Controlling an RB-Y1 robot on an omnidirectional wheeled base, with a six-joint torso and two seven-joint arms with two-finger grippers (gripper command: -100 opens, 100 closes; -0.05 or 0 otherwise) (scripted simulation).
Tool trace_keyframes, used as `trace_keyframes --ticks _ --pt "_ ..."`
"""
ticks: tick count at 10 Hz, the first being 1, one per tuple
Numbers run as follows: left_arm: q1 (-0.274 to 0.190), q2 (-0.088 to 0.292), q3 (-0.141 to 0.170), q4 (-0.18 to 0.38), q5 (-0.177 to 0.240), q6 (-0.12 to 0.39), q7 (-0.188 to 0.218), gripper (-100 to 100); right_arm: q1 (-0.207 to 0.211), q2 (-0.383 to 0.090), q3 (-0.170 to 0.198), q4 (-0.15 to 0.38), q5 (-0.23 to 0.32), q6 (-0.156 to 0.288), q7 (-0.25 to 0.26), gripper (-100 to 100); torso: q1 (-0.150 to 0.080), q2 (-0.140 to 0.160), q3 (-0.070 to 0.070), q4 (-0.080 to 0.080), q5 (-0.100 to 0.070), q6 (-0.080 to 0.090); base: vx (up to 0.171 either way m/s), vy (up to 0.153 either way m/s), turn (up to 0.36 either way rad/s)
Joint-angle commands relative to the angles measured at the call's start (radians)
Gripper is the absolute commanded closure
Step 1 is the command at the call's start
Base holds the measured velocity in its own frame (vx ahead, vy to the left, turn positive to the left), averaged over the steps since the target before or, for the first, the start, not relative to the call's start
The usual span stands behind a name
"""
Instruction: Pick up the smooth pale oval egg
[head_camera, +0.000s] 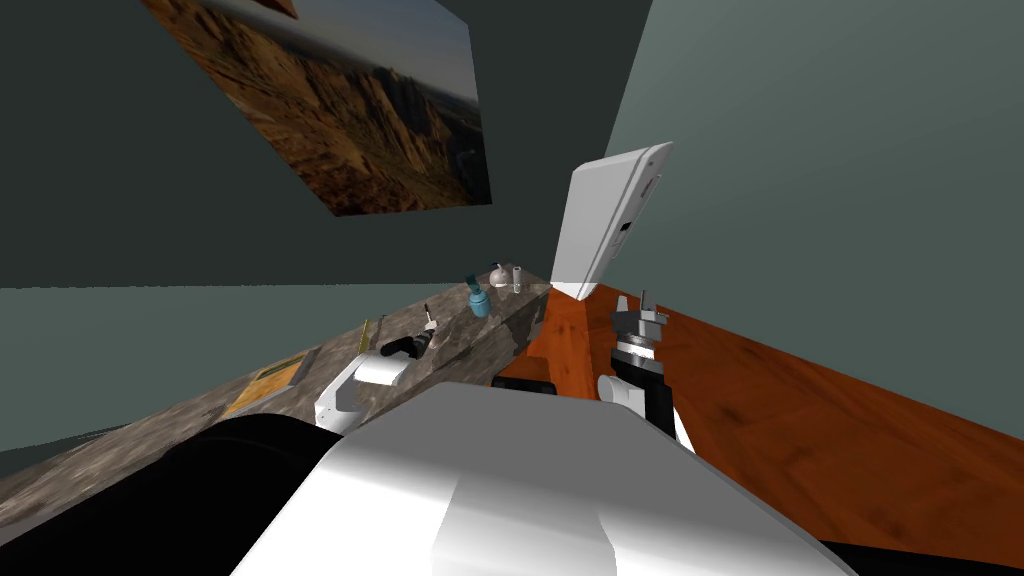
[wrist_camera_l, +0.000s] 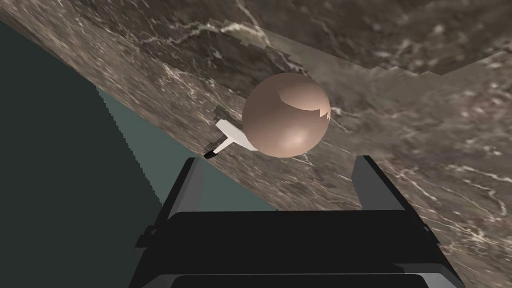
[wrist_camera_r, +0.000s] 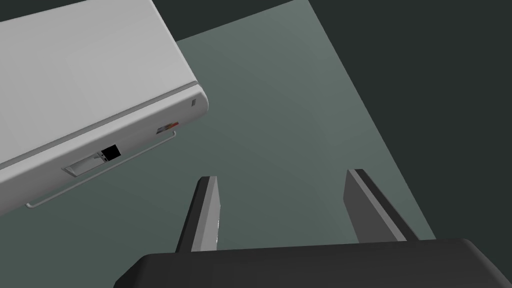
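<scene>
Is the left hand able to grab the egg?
Probably yes: the left gripper is open and the egg sits just ahead of it on the marbled counter, with nothing between.

Teal bottle on marbled counter near white appliance.

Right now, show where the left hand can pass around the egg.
Bare brown marbled countertop lies between the open left hand and the smooth pale pinkish oval egg, and past the egg. Crowded: a small white dark-tipped piece right beside the egg, toward the counter edge. A small teal bottle and clear glassware cluster at the far end.
</scene>
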Motion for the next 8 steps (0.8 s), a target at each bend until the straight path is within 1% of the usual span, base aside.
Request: trace_keyframes --ticks 1,2,3,6,7,8 --pt "0.0 0.0 0.0 0.0 0.0 0.0 0.0 -100 0.0 0.0 0.0 0.0 0.0 0.0 0.0 0 0.0 0.0 0.0 0.0 0.0 0.0 0.047 -0.023 -0.011" --pt "0.001 0.001 -0.001 0.003 0.002 0.003 0.0 0 0.0 0.0 0.0 0.0 0.0 0.0 0.0 0 0.002 0.002 0.001 0.0 0.0 0.0 0.008 -0.004 0.003" --pt "-0.011 -0.006 -0.006 0.035 -0.004 -0.019 -0.003 -100 0.0 0.0 0.0 0.0 0.0 0.0 0.0 0 0.003 0.005 0.003 0.001 0.0 0.0 0.01 0.007 -0.029" --pt "-0.028 -0.015 -0.013 0.084 -0.014 -0.051 -0.008 -100 0.0 0.0 0.0 0.0 0.0 0.0 0.0 0 0.005 0.005 0.003 0.001 0.001 0.0 0.01 0.016 -0.027" --pt "-0.021 -0.013 -0.01 0.072 -0.011 -0.045 -0.007 -100 0.0 0.0 0.0 0.0 0.0 0.0 0.0 0 0.005 0.006 0.003 0.001 0.001 0.0 0.003 0.007 -0.005" --pt "-0.021 -0.013 -0.01 0.074 -0.012 -0.047 -0.007 100 0.0 0.0 0.0 0.0 0.0 0.0 0.0 0 0.004 0.006 0.003 0.001 0.001 0.0 0.0 0.0 0.0"
